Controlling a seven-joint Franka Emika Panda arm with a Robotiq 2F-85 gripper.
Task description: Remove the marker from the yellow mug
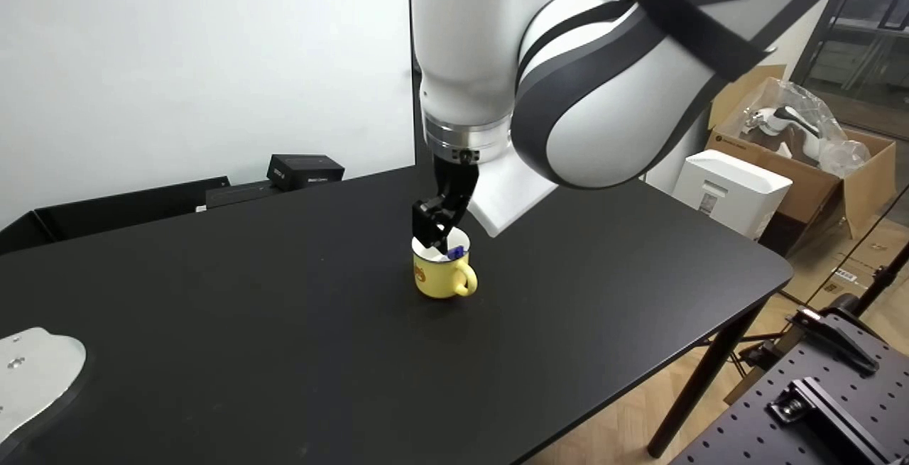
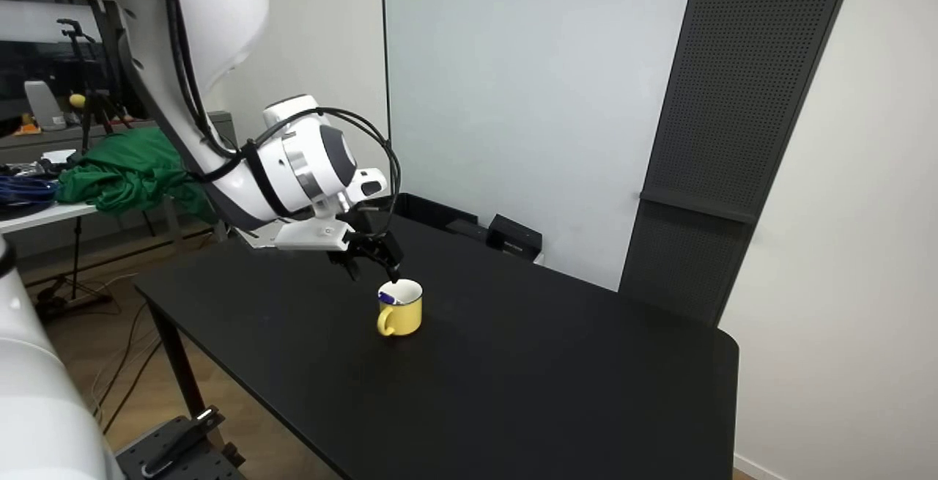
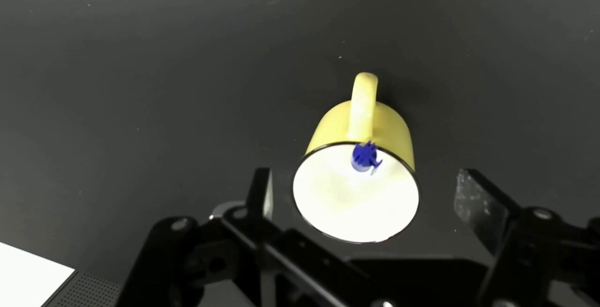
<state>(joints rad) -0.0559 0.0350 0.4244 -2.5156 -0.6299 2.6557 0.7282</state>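
Observation:
The yellow mug stands upright on the black table and also shows in an exterior view and the wrist view. The marker leans inside the mug near the handle side, with its dark blue cap at the rim. The cap also shows in both exterior views. The rest of the marker is mostly hidden in the mug. My gripper is open and empty. In the wrist view its fingers lie on either side of the mug's opening. In an exterior view the gripper is just above the mug.
The black table surrounds the mug. Black boxes stand along its back edge by the wall. A silver plate lies at the table's left in an exterior view. A white box and an open cardboard box stand beyond the table.

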